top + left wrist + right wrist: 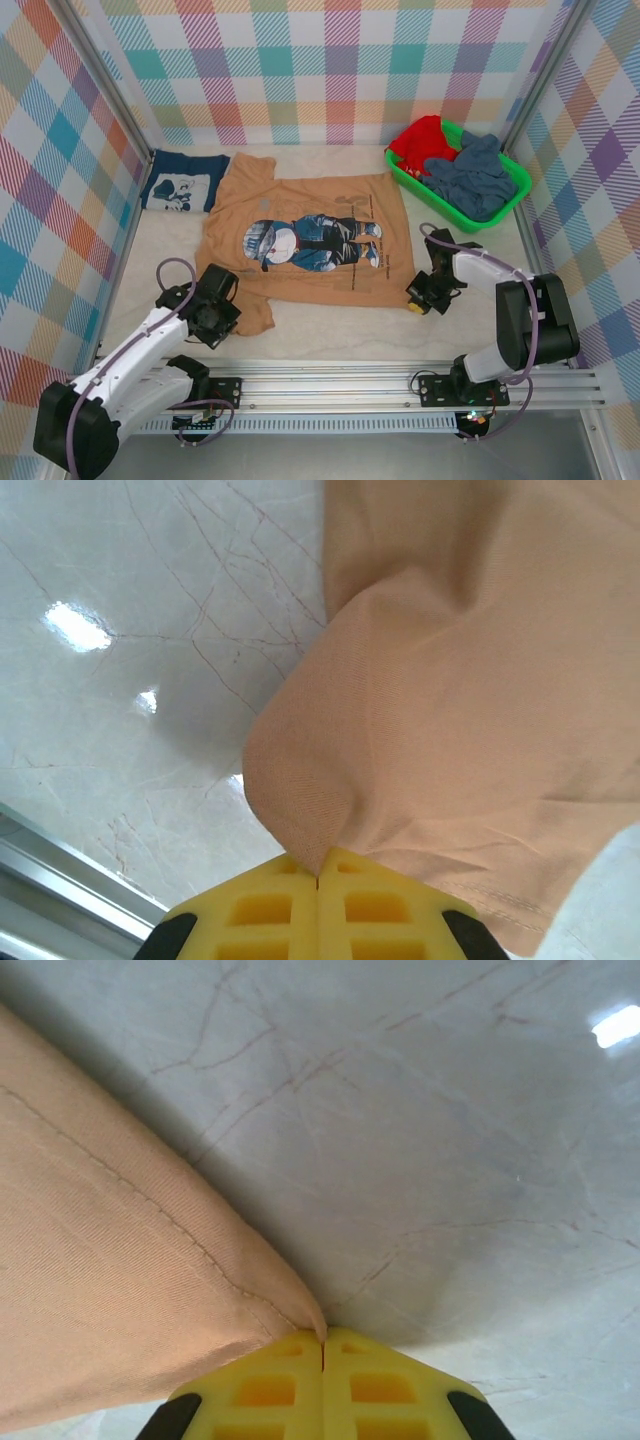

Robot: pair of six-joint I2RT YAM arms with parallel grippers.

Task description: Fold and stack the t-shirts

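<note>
T-shirt (310, 200), tan-orange, in left pincer (318, 878), right pincer (323, 1342).

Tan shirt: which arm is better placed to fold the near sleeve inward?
Left. The left gripper is shut on the near sleeve of the tan-orange t-shirt; the right gripper pinches its hem corner.
</note>
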